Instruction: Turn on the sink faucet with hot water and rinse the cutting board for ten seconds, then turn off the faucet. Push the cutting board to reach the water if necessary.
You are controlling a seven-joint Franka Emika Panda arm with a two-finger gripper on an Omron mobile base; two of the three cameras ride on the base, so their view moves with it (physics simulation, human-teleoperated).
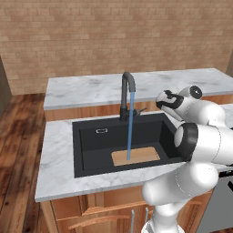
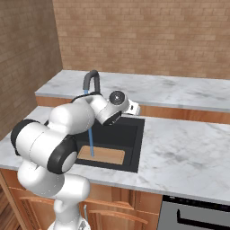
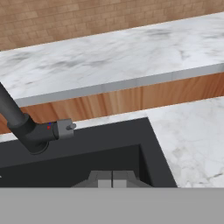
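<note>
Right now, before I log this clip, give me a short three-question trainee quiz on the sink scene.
1. True or false: water is running from the sink faucet.
2. Where does the stream land? A) bare basin floor B) the cutting board C) the marble countertop
3. Fill in: the gripper is ____ and holds nothing.

Key: 1 true; 2 B, the stream meets the board lying flat in the sink; 3 shut, its fingertips together near the faucet lever in the hand view.
</note>
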